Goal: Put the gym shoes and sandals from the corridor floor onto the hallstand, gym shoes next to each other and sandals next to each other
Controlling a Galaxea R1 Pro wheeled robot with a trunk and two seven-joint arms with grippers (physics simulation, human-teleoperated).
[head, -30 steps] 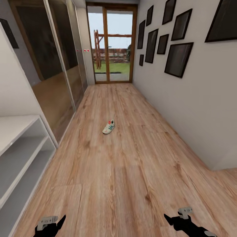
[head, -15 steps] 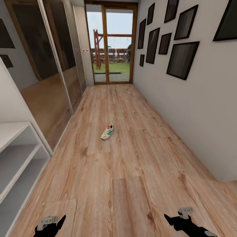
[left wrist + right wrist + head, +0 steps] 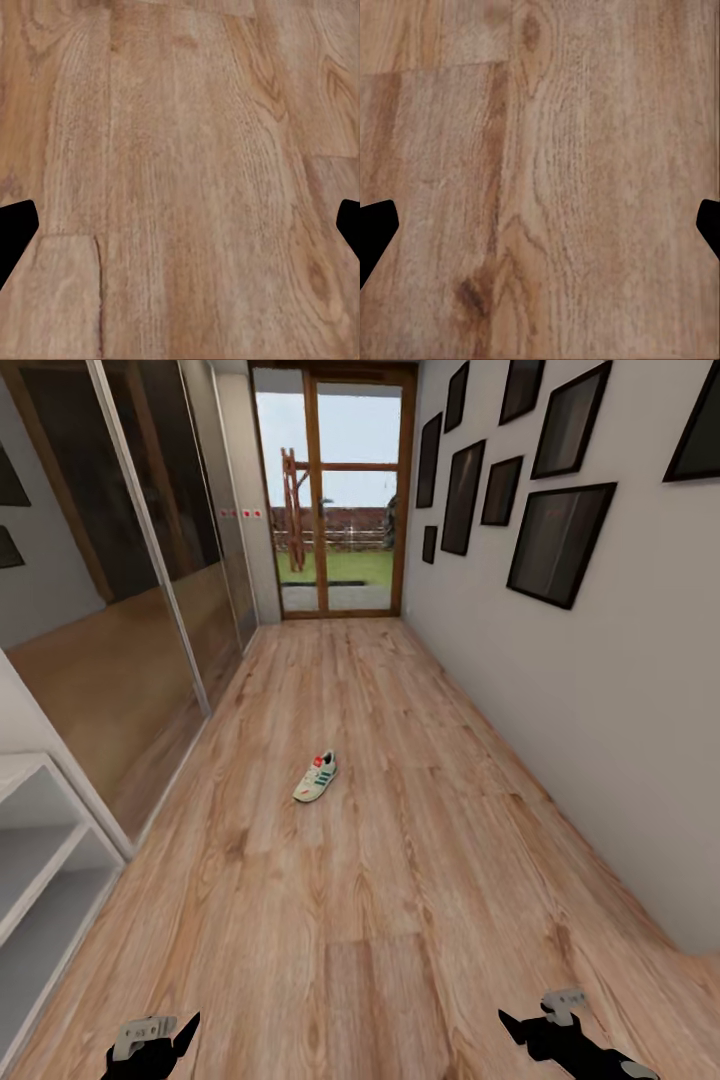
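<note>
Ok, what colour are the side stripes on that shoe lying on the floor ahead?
Green, on a white gym shoe; head view shows it best.

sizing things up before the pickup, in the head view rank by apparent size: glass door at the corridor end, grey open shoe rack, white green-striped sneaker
1. Wood-framed glass door, largest though farthest.
2. Light-grey open shoe rack, cut off by the frame.
3. White green-striped sneaker, smallest.

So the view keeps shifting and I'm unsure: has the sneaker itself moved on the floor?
No. The sneaker keeps its place on the same floor planks; the camera has moved.
</note>
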